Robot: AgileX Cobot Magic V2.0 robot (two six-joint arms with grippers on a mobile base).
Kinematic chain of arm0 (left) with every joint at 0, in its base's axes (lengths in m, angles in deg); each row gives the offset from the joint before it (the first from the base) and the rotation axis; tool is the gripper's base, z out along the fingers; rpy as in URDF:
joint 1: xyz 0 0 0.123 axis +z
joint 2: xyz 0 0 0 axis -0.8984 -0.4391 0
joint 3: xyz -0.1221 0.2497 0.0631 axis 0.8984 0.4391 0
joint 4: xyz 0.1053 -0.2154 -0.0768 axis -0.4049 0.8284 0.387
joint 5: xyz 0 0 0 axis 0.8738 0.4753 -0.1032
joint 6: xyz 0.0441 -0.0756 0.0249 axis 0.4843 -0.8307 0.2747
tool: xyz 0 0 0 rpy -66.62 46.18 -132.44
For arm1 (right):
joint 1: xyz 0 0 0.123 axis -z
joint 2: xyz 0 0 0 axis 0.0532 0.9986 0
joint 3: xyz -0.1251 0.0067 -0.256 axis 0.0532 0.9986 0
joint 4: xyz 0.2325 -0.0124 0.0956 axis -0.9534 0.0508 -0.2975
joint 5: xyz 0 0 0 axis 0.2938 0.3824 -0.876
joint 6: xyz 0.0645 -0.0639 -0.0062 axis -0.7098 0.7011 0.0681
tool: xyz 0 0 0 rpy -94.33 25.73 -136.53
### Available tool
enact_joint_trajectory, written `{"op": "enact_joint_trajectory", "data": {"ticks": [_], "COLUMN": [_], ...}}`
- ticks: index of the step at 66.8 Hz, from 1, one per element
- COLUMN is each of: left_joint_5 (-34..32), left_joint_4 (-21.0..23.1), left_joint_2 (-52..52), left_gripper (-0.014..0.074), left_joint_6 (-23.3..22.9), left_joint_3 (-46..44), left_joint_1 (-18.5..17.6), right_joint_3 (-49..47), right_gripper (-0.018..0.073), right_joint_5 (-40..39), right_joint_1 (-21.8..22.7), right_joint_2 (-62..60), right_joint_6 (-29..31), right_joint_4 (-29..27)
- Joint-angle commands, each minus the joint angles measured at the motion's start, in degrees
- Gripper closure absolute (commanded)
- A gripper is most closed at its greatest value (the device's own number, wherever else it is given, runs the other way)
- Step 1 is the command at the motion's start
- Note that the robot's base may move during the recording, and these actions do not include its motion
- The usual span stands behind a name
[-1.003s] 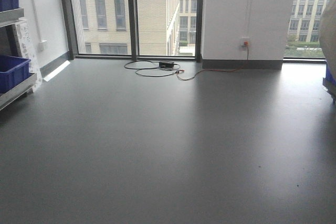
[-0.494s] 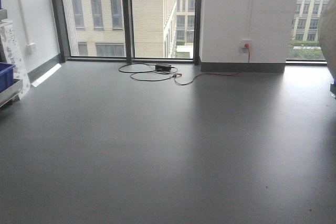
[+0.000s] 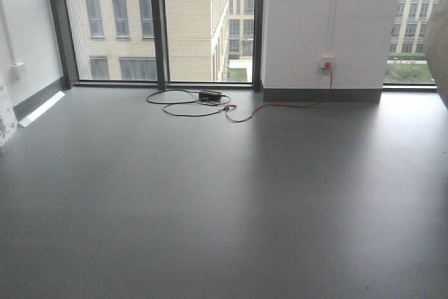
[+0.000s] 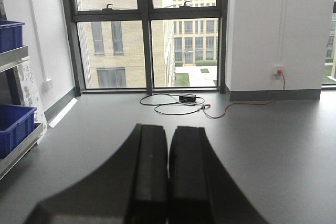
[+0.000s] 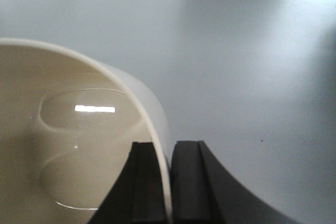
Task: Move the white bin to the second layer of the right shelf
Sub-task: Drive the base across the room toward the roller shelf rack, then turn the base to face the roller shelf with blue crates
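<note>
The right pincer [image 5: 169, 150] is clenched on the white bin [image 5: 79, 129]. One dark finger [image 5: 144, 182] sits inside the tub and the other outside, with the thin cream rim and wall nipped between them. Most of the bin spreads away to the left of that grip, its glossy inside catching a bright strip of light. Below and to the right of the pincer there is only grey floor [image 5: 252, 77], and the tub hangs over it, carried by that one pinch on its wall.

The left pincer [image 4: 168, 129] is closed on nothing, its two black fingers pressed flat together and pointing out level across the room. Off to its left stands a steel rack [image 4: 13, 56] with two blue crates, an upper crate [image 4: 10, 35] and a lower crate [image 4: 13, 124], one level above the other. Straight ahead of its tips a dark cable [image 4: 173, 106] lies looped on the floor in front of tall windows [image 4: 147, 30]. Ahead and to its right an orange lead runs up to a wall socket [image 4: 278, 70] on a white pillar [image 4: 278, 24].

From the front camera the same cable [image 3: 189, 103] lies far across the open floor. A pale rounded shape [image 3: 441, 54] cuts in at the right edge, and I cannot tell what it is.
</note>
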Motion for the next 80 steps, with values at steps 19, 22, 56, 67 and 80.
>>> {"op": "enact_joint_trajectory", "data": {"ticks": [19, 22, 56, 67, 80], "left_joint_5": [-4.54, -4.54, -4.54, -4.54, -4.54], "left_joint_4": [0.16, 0.16, 0.16, 0.16, 0.16], "left_joint_2": [0.92, 0.92, 0.92, 0.92, 0.92], "left_gripper": [0.0512, 0.0512, 0.0512, 0.0512, 0.0512], "left_joint_6": [-0.09, -0.09, -0.09, -0.09, -0.09], "left_joint_3": [2.11, 2.11, 2.11, 2.11, 2.11], "left_joint_1": [-0.22, -0.22, -0.22, -0.22, -0.22], "right_joint_3": [-1.64, -1.64, -1.64, -1.64, -1.64], "right_gripper": [0.0472, 0.0472, 0.0472, 0.0472, 0.0472], "right_joint_5": [-5.1, -5.15, -5.09, -5.09, -5.09], "right_joint_1": [0.43, 0.43, 0.43, 0.43, 0.43], "right_joint_2": [0.46, 0.46, 0.46, 0.46, 0.46], "right_joint_6": [0.25, 0.25, 0.25, 0.25, 0.25], "right_joint_4": [-0.86, -0.86, -0.86, -0.86, -0.86]}}
